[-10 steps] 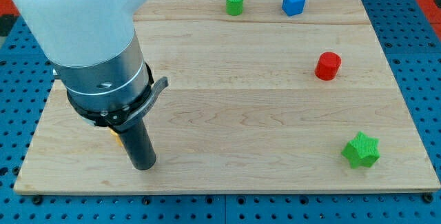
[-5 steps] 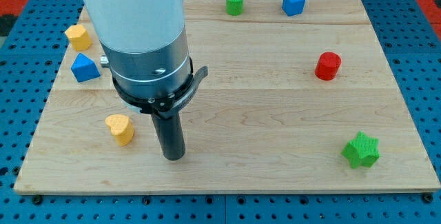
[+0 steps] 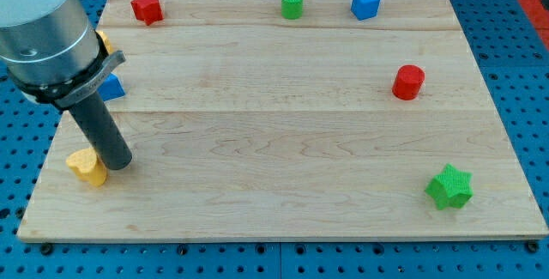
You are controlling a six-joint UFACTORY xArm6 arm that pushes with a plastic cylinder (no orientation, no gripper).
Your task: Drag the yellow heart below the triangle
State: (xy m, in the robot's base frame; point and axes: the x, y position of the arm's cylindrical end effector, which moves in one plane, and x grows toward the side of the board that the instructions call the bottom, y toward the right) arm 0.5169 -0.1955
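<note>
The yellow heart [image 3: 87, 166] lies near the board's lower left corner. My tip [image 3: 118, 163] rests on the board, touching the heart's right side. The blue triangle [image 3: 111, 87] sits above the heart at the left edge, partly hidden behind the arm. The heart is below the triangle and slightly to its left.
A yellow block [image 3: 104, 39] peeks out behind the arm above the triangle. A red star [image 3: 147, 7], a green cylinder [image 3: 292, 3] and a blue cube [image 3: 365, 3] line the top edge. A red cylinder [image 3: 408, 82] sits at right, a green star [image 3: 449, 187] at lower right.
The arm swung from the heart's right side back to the left, and the yellow heart slid left and slightly down toward the board's lower left corner.
</note>
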